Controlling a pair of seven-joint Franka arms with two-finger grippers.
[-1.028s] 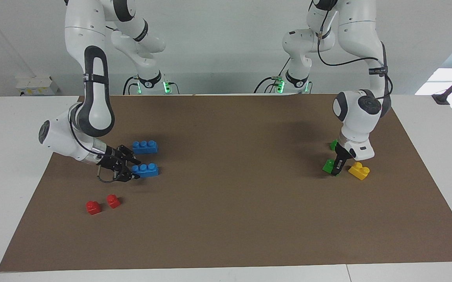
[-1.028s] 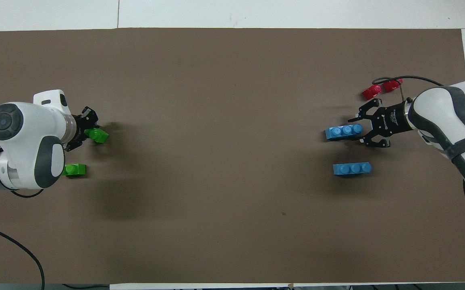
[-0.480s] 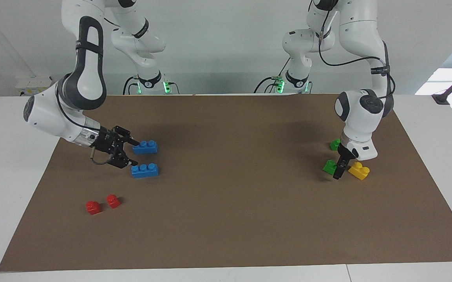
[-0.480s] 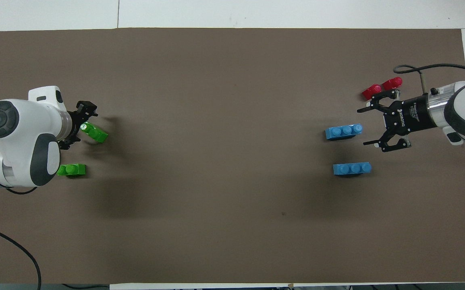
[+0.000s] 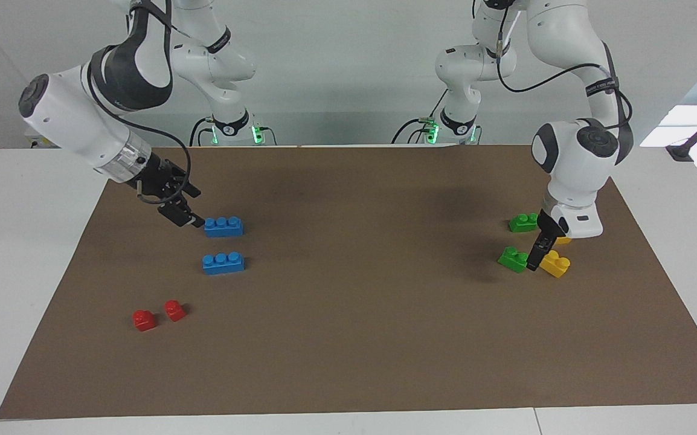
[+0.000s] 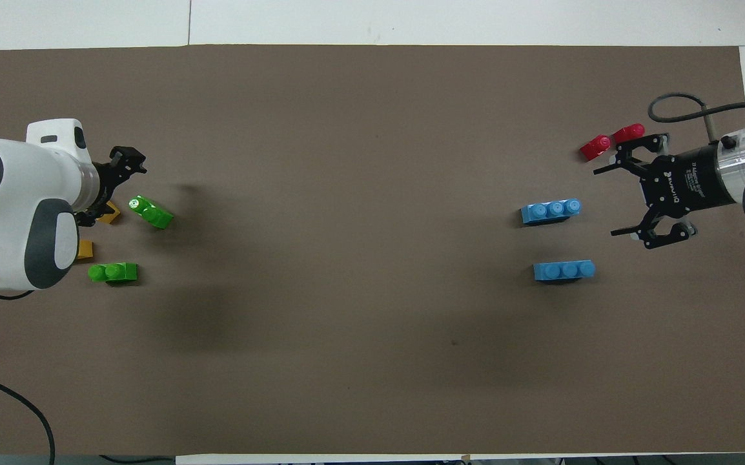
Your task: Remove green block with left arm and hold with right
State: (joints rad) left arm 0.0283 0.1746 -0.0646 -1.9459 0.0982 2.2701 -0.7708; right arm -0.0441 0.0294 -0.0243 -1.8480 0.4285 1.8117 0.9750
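Two green blocks lie on the brown mat at the left arm's end. One green block (image 5: 513, 258) (image 6: 151, 212) lies farther from the robots. The second green block (image 5: 523, 222) (image 6: 113, 272) lies nearer to them. My left gripper (image 5: 540, 246) (image 6: 106, 187) hangs open and empty well above the mat, beside the farther green block and over a yellow brick (image 5: 555, 263). My right gripper (image 5: 188, 208) (image 6: 612, 200), the wire-looped one, is open and empty in the air, beside the blue brick (image 5: 223, 226) (image 6: 551, 210).
A second blue brick (image 5: 223, 263) (image 6: 564, 270) lies on the mat (image 5: 354, 314) beside the first. Two small red bricks (image 5: 158, 315) (image 6: 611, 142) lie farther out at the right arm's end. A second yellow brick (image 6: 84, 249) shows partly under the left arm.
The left gripper has let go of the farther green block and risen, shifting toward the left arm's end. The right gripper has backed off the blue bricks and lifted.
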